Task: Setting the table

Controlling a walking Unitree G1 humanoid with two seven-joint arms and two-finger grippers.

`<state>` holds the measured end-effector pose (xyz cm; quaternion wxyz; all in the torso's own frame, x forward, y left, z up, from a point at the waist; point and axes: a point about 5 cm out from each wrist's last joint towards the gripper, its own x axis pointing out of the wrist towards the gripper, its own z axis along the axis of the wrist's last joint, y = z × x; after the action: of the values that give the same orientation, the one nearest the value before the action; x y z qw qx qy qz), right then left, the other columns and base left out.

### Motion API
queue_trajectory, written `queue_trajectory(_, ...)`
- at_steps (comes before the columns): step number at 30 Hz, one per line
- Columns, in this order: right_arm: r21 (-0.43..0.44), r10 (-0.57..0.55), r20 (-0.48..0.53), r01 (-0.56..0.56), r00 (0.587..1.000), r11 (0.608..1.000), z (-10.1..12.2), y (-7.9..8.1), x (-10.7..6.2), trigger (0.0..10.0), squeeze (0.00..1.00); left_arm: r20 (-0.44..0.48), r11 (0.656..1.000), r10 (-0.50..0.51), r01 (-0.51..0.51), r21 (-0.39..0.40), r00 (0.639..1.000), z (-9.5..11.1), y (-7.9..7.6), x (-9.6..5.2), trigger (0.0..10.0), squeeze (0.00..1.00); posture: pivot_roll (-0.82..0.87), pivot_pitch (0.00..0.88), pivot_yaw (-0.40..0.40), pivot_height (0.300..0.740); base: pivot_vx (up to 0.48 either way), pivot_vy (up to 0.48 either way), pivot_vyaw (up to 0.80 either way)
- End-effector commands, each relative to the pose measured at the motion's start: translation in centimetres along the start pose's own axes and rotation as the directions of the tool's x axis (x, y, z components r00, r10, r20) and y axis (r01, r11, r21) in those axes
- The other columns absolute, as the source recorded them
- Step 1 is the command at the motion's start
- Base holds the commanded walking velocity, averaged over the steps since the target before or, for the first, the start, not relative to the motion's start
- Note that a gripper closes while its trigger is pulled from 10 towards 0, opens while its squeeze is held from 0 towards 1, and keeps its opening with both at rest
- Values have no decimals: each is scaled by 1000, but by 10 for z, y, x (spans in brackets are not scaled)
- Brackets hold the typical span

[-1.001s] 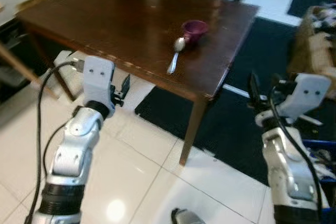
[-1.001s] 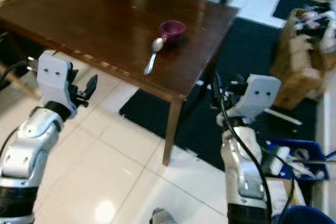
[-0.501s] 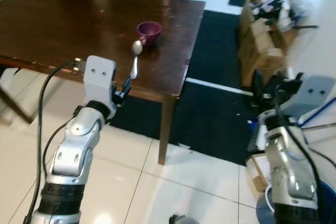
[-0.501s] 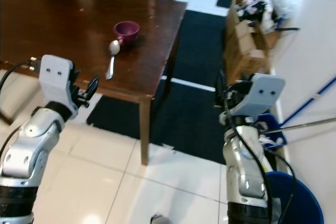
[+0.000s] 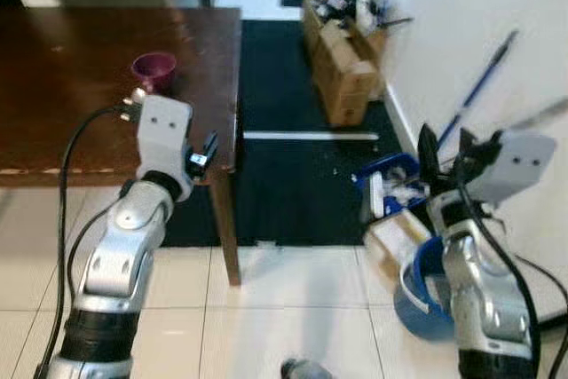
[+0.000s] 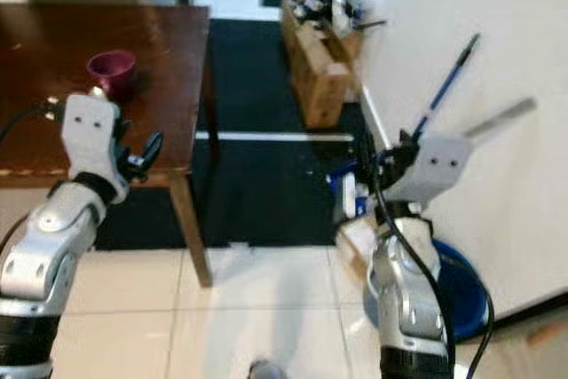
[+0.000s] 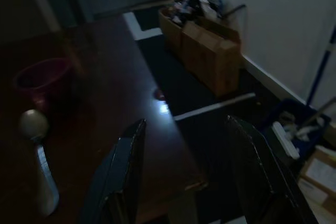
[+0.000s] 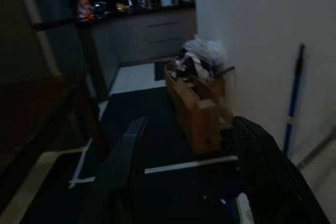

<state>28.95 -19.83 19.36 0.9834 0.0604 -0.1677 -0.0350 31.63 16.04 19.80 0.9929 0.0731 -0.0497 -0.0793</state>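
A small purple cup stands near the right end of the dark wooden table. In the left wrist view a metal spoon lies on the tabletop just in front of the cup. My left gripper hovers at the table's near edge, short of the cup, open with nothing between its fingers. My right gripper is raised off to the right, away from the table and over the rug, also open and empty.
A black rug lies to the right of the table. Cardboard boxes of clutter stand along the white wall. A blue bin, a blue bucket and a blue-handled mop crowd the floor by the right arm. The table leg stands close ahead.
The camera has swung right: the table, cup and spoon slid to the left of the picture, and the wall, boxes and bucket came into view. Both grippers stay open.
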Motion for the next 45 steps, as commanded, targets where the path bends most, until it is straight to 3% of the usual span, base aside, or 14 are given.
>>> queue_trajectory(1,-6,-14,-11,14,1000,1000,-2,-4,-2,10000,0,-17,1000,1,0,3,1000,-3,-1,0,10000,0,-97,44,68,740,0,0,-800)
queue_trajectory(8,3,5,-14,-5,1000,1000,-2,-2,-2,10000,0,-16,1000,3,-3,4,1000,-3,-1,0,10000,0,-97,46,70,740,0,0,-114)
queue_trajectory(18,127,117,-30,-112,993,986,-3,13,-4,10000,0,-15,1000,22,-22,-7,1000,-4,1,0,10000,0,-97,46,70,740,0,0,0)
queue_trajectory(20,323,303,-42,-274,952,906,-4,35,-9,10000,0,-3,998,66,-66,11,998,-2,6,0,10000,0,-95,52,70,740,0,0,0)
queue_trajectory(22,366,351,-40,-313,935,876,-3,40,-11,10000,0,3,996,88,-88,22,996,-1,8,0,10000,0,-95,52,70,740,0,0,0)
queue_trajectory(24,410,450,-29,-400,893,820,-3,53,-16,10000,0,35,974,207,-209,88,978,1,21,-3,10000,0,-91,53,70,740,0,0,0)
queue_trajectory(26,421,526,-34,-466,850,779,-5,64,-20,10000,0,30,919,360,-360,159,933,-2,40,-10,10000,0,-88,53,69,740,0,0,0)
queue_trajectory(27,421,526,-34,-466,850,779,-5,64,-20,10000,0,30,919,360,-360,159,933,-2,40,-10,10000,0,-88,53,69,740,0,0,0)
queue_trajectory(29,439,590,-50,-513,806,738,-11,75,-23,10000,0,-40,891,440,-431,140,897,-12,59,-27,10000,0,-70,57,56,740,0,0,0)
queue_trajectory(33,439,598,-59,-517,800,735,-14,77,-23,10000,0,-53,906,413,-405,120,909,-14,59,-31,10000,0,-60,57,49,740,0,0,0)
queue_trajectory(36,447,607,-97,-510,789,735,-23,78,-21,10000,0,-45,956,290,-287,60,956,-12,44,-39,10000,0,-46,52,46,740,0,0,0)
queue_trajectory(38,448,606,-109,-505,788,738,-25,78,-20,10000,0,-41,963,266,-264,57,963,-10,40,-43,10000,0,-46,52,46,740,0,0,0)
queue_trajectory(42,435,614,-139,-509,777,742,-32,79,-19,10000,0,-77,957,286,-281,69,955,-17,40,-75,10000,0,7,56,-11,740,0,0,0)
queue_trajectory(45,440,632,-159,-518,758,733,-39,83,-19,10000,0,-91,954,297,-291,71,950,-22,36,-81,10000,0,32,54,-38,740,0,0,0)
